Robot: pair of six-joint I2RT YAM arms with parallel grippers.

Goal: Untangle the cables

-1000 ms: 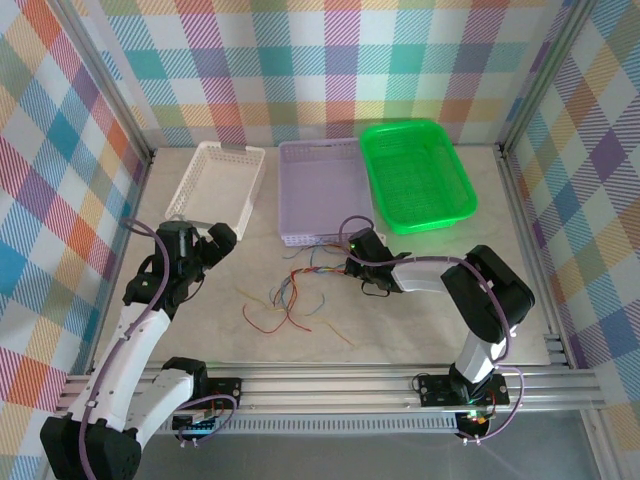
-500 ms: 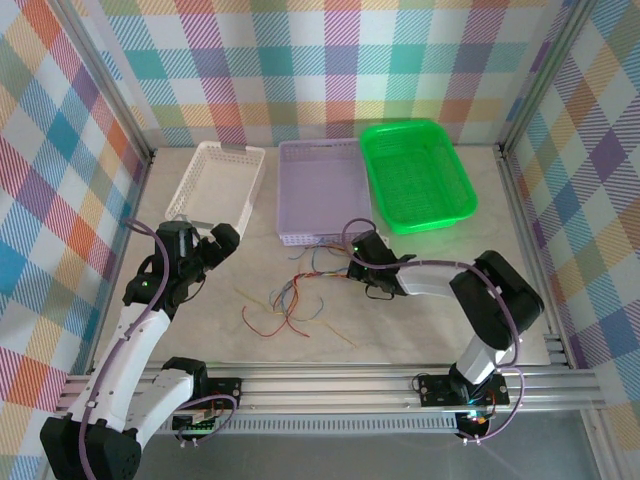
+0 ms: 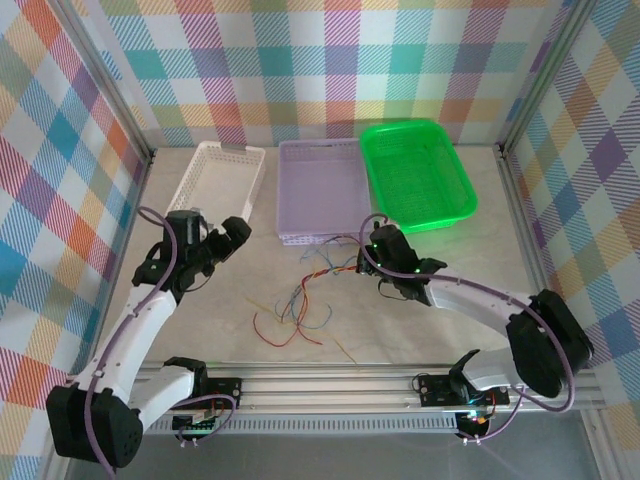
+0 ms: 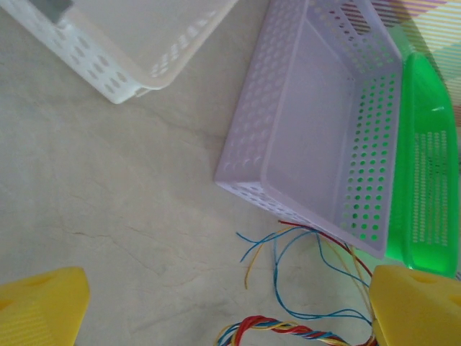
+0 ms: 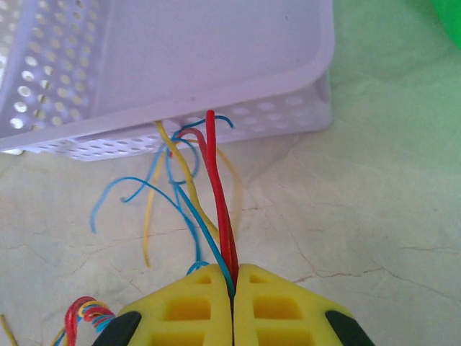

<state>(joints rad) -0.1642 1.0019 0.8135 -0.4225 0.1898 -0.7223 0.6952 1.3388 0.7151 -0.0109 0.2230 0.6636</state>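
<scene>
Where right tool point(image 5: 232, 272) pinches cables point(image 5: 218, 180), gripped ends seem hidden.

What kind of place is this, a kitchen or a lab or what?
Most likely a robot lab test cell: checked fabric walls on an aluminium frame, a left arm and right arm bolted at the table's near edge, and loose coloured cables laid out beside a purple basket.
</scene>
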